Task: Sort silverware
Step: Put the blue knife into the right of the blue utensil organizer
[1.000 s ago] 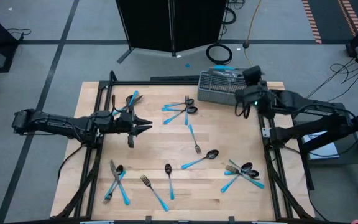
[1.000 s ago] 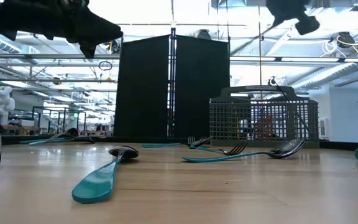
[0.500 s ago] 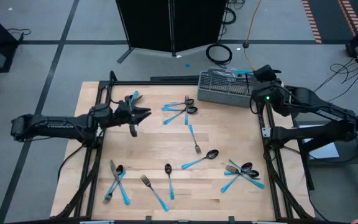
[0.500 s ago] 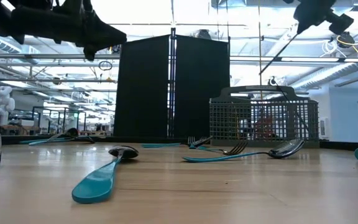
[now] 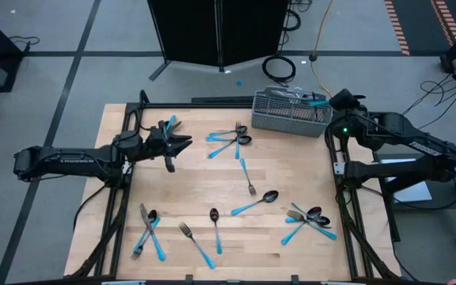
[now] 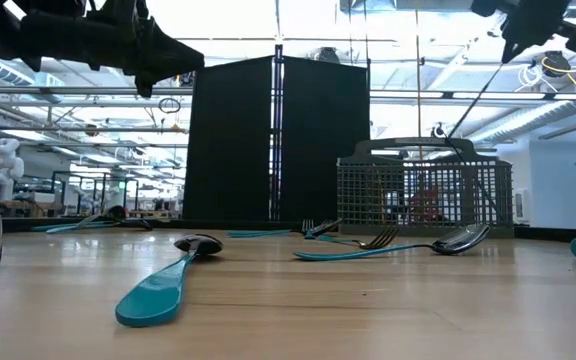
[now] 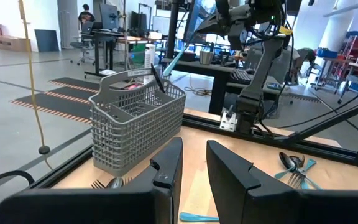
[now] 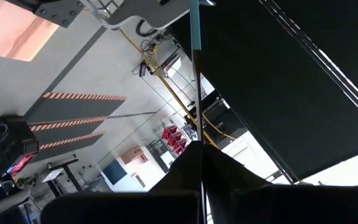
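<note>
Left hand (image 5: 182,143) hovers with fingers narrowly parted and nothing in them, the nearest silverware (image 5: 229,139) just ahead of it on the table (image 5: 212,186). Right hand (image 5: 332,101) is clamped on a blue-handled utensil (image 5: 315,100), handle slanting, poised over the basket (image 5: 287,115) directly beneath and slightly ahead; so the right arm is the nearer.

Overhead, table-level and wrist cameras share the basket (image 5: 290,113).

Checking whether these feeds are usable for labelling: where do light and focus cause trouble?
Low view: bright ceiling lights silhouette the left gripper overhead, and the nearest blue-handled spoon looks soft. Right wrist view: mostly dark, tilted, only a thin blue handle readable. High view: evenly lit wooden table.
</note>
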{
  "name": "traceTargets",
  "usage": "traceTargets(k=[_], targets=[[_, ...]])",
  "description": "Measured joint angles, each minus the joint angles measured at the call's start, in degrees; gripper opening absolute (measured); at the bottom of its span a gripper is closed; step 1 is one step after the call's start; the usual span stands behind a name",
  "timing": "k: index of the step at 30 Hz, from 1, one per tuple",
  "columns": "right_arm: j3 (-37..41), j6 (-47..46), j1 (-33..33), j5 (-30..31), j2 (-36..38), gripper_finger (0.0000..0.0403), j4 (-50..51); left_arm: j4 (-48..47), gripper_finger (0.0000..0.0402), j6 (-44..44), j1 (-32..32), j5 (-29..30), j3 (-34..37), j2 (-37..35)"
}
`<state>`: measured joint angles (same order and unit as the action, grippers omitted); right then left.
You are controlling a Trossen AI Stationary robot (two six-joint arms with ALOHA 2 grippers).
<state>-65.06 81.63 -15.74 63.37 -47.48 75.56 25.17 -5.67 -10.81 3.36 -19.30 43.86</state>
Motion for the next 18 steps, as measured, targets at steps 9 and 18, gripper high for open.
traceTargets(k=[9, 18], targets=[[0.0, -3.6, 0.0, -0.5, 1.1, 0.0000, 5.5, 0.5, 0.0068, -1.0, 0.0, 0.0, 0.0, 0.0], [0.0, -8.8, -0.8, -2.8, 1.1, 0.0000, 11.6, 0.4, 0.0068, -1.1, 0.0, 0.0, 0.0, 0.0]])
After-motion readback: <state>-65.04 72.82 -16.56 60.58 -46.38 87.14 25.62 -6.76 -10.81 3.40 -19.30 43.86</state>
